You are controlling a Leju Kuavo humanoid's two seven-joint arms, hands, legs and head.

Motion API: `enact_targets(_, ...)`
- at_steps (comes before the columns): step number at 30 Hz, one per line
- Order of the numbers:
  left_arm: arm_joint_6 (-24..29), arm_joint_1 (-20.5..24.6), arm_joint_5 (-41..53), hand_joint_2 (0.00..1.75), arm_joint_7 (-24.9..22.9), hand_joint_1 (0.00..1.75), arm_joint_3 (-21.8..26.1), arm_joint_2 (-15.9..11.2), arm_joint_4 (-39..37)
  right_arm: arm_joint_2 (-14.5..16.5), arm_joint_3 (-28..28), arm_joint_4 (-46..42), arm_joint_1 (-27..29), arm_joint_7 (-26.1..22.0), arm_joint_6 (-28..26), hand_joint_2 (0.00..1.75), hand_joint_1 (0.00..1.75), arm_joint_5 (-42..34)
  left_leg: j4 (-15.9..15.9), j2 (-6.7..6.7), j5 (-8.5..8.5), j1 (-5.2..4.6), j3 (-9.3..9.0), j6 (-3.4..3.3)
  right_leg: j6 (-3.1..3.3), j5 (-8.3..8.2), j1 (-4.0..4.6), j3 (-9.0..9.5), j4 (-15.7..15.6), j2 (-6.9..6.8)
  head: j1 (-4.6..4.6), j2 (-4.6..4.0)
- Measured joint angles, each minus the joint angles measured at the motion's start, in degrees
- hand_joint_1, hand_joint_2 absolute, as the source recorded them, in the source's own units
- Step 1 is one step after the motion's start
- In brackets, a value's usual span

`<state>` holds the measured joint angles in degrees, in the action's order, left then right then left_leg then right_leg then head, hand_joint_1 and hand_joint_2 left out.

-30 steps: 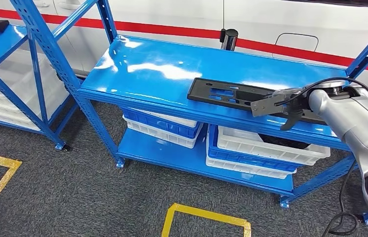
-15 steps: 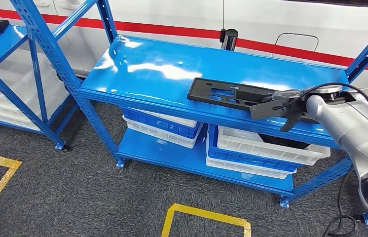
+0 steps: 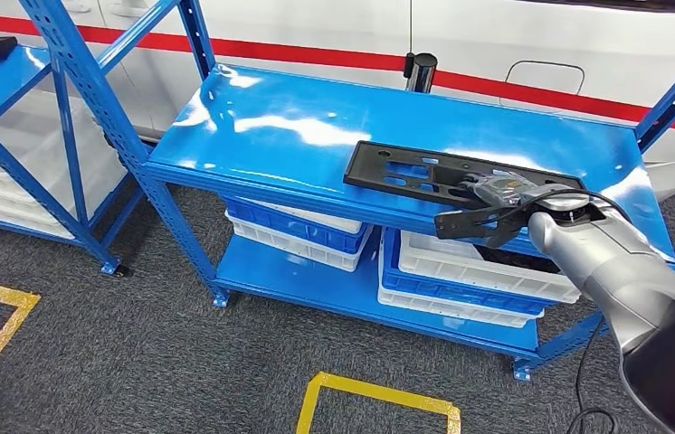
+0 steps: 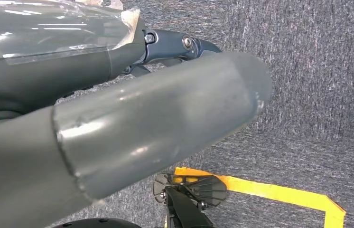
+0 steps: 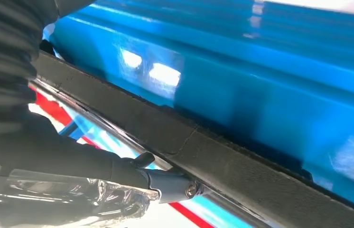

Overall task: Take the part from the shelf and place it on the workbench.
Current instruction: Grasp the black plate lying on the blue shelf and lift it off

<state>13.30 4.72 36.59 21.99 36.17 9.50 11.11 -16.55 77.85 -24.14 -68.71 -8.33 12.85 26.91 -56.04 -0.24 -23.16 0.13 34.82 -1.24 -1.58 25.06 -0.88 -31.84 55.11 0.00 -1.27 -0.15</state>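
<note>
Part: the black part (image 3: 447,174), a flat plate with cut-outs, lies on the top board of the blue shelf (image 3: 307,127), toward the board's front edge at about 4 o'clock from the board's middle
Right hand: the right hand (image 3: 483,217) reaches in at the part's near right end; its dark fingers (image 3: 461,222) reach over the plate's middle, by the cut-outs (the right wrist view shows a finger at a dark bar against the blue). It is open, not closed on the plate
Left hand: the left hand (image 4: 118,123) hangs low over grey carpet and a yellow floor line (image 4: 279,192); its thumb is plain, the fingers mostly hidden, so its state cannot be told
Done: the reach to the part, in my judgement
Left: a firm hold, the lift off the shelf, the carry and the placing on the workbench
Below: blue and white bins (image 3: 488,271) sit on the lower board
</note>
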Motion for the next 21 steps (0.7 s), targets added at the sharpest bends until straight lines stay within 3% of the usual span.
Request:
enact_targets(9, 0.0, 0.1, 0.1, 0.00, 0.2, 0.00, 0.3, 0.2, 0.0, 1.2, -0.9, 0.9, 1.6, 0.1, -5.5, 1.75, 0.00, 1.3, 0.0, 0.00, 0.00, 0.00, -0.01, 0.00, 0.00, 0.00, 0.00, 0.00, 0.0, 0.00, -0.01, 0.01)
enact_targets(21, 0.1, 0.2, 0.4, 0.00, 0.4, 0.00, 0.6, 0.2, 0.0, 2.2, -3.5, 1.8, 2.2, 0.3, -8.0, 1.75, 0.00, 1.5, 0.0, 0.00, 0.00, 0.00, 0.00, 0.00, -0.01, 0.00, 0.00, 0.00, 0.0, 0.00, 0.00, 0.00)
